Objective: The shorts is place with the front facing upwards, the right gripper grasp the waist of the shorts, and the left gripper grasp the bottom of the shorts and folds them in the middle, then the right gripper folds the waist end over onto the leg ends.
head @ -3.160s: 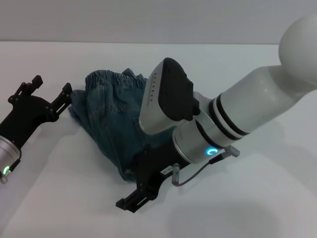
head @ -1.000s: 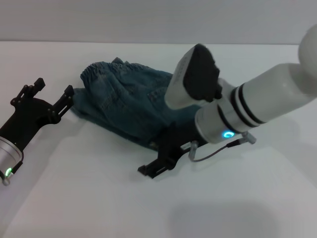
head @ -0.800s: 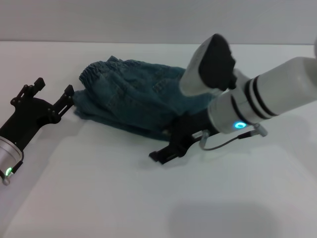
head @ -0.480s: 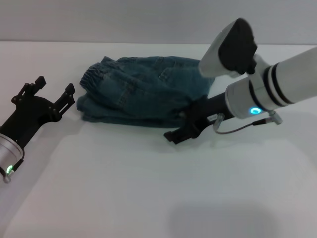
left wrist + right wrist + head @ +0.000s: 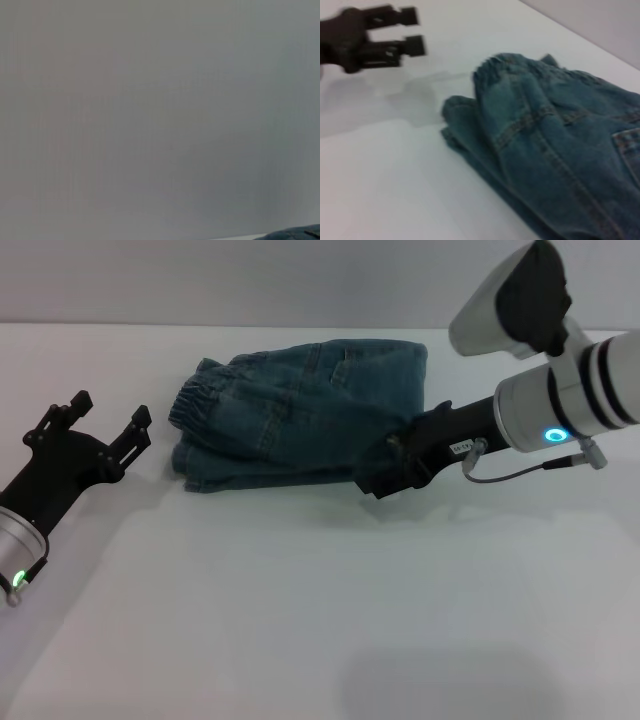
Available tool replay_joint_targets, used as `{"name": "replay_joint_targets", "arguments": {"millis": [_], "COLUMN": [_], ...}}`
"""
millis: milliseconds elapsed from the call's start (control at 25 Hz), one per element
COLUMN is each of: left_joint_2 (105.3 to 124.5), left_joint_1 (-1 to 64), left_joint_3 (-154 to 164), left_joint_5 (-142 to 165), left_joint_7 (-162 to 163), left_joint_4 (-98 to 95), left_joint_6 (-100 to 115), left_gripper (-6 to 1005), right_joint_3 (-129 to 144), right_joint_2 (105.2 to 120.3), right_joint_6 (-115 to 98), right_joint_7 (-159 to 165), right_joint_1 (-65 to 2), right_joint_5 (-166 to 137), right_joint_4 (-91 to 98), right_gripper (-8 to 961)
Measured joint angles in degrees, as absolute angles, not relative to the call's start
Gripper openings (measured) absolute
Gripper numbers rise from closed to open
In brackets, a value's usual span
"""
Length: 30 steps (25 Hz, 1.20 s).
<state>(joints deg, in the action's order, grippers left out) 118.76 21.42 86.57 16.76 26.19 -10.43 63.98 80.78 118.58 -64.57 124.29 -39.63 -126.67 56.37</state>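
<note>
The blue-green denim shorts lie folded in a thick stack on the white table, with the gathered waist at the stack's left end. My right gripper is at the stack's front right corner, its black fingers closed on the denim there. The right wrist view looks along the shorts toward the waist and shows none of its own fingers. My left gripper is held open above the table just left of the waist, apart from it, and appears again as the left gripper. I cannot pick out the leg ends.
The white table stretches bare in front of the shorts. A grey wall runs behind it. The left wrist view shows only plain grey, with a dark sliver at one corner.
My right gripper has swung right and back, pulling its end of the shorts with it. The stack has turned from slanting to lying across the table. The left gripper stayed put.
</note>
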Motion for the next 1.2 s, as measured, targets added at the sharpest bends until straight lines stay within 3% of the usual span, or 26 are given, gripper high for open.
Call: {"name": "replay_joint_targets", "arguments": {"millis": [200,400,560,640,800,1000,1200], "left_joint_2": [118.66,118.61,118.56,118.56,118.37,118.37,118.48], "left_joint_1": [20.7,19.6,17.5,16.4,14.0,12.2,11.6], "left_joint_3": [86.6,86.6,86.6,86.6,86.6,86.6,86.6], "left_joint_5": [15.3,11.8,6.8,4.4,-0.8,-3.1,-3.3], "left_joint_7": [26.2,26.3,26.4,26.6,28.6,29.2,29.3], "left_joint_4": [-10.9,-11.0,-11.1,-11.1,-10.8,-10.5,-10.3], "left_joint_6": [65.8,70.7,76.0,78.2,82.8,84.6,84.8], "left_gripper": [797,797,797,797,797,797,797], "right_joint_3": [80.3,77.2,72.6,68.6,65.1,61.8,61.4], "right_joint_2": [118.86,119.11,119.19,119.02,118.96,118.93,119.15], "right_joint_6": [-68.2,-64.7,-56.2,-54.5,-58.0,-71.4,-78.0], "right_joint_7": [123.1,111.0,90.9,69.1,47.7,19.1,7.9], "right_joint_1": [-33.4,-22.8,-14.4,-11.2,-11.0,-15.8,-19.2], "right_joint_5": [-122.7,-112.3,-93.1,-71.6,-49.4,-19.5,-8.5], "right_joint_4": [67.6,76.4,73.2,63.0,48.2,21.5,10.4], "right_gripper": [791,791,791,791,791,791,791]}}
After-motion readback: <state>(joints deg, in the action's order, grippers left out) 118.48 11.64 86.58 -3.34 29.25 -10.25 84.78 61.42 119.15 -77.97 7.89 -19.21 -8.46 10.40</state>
